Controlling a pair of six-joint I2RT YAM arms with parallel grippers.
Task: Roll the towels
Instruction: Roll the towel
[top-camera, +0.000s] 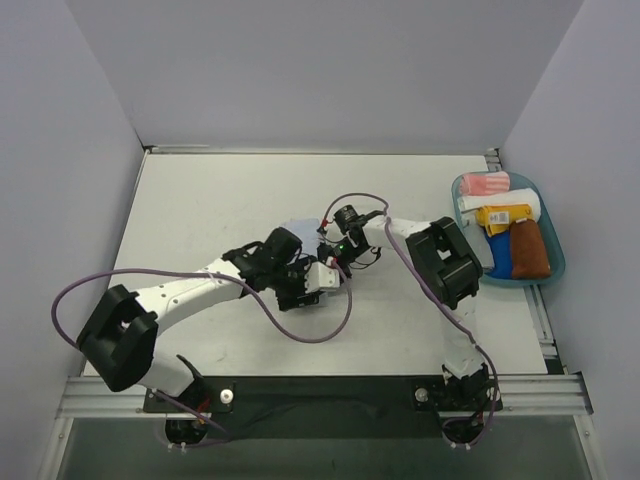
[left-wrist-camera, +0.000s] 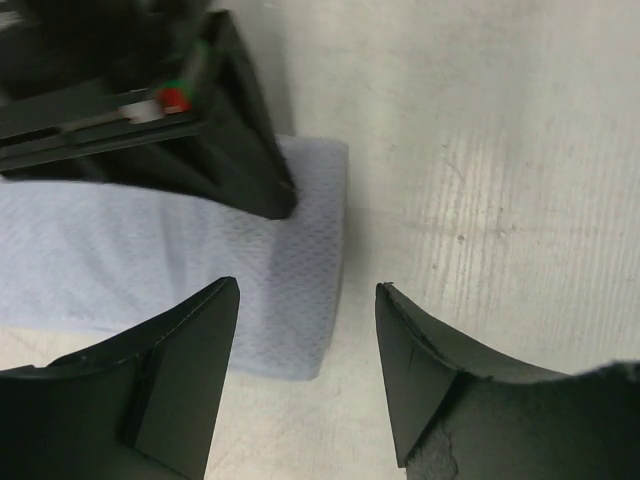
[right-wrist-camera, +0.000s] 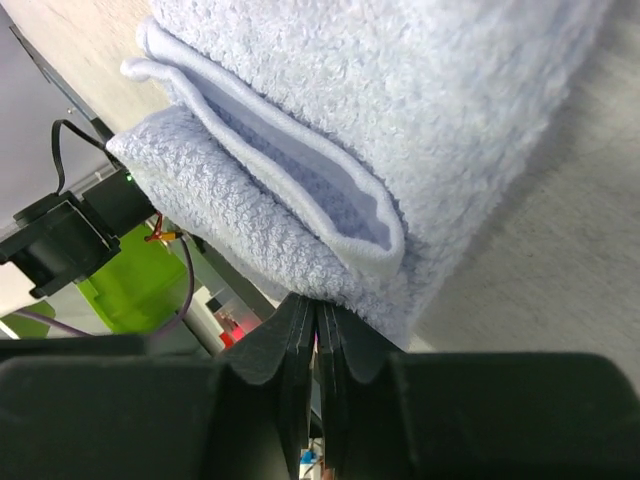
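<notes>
Left gripper (left-wrist-camera: 305, 295) is apart, over the table (left-wrist-camera: 500, 150). The pale-blue towel (left-wrist-camera: 120, 250) lies flat under and ahead of my left finger. Its short end falls in the gap between the fingers, and the right finger is over bare table. Right gripper (right-wrist-camera: 317, 312) has its fingers together, tips butted against the towel's folded edge, with the folded layers stacked straight ahead of them. Can't tell if any cloth is pinched. From the left wrist, the right gripper's tip sits on top of the towel, just ahead of my left finger. Rust-brown towel (top-camera: 531, 250) is well off to the right of both grippers, in the tray (top-camera: 520, 284).
</notes>
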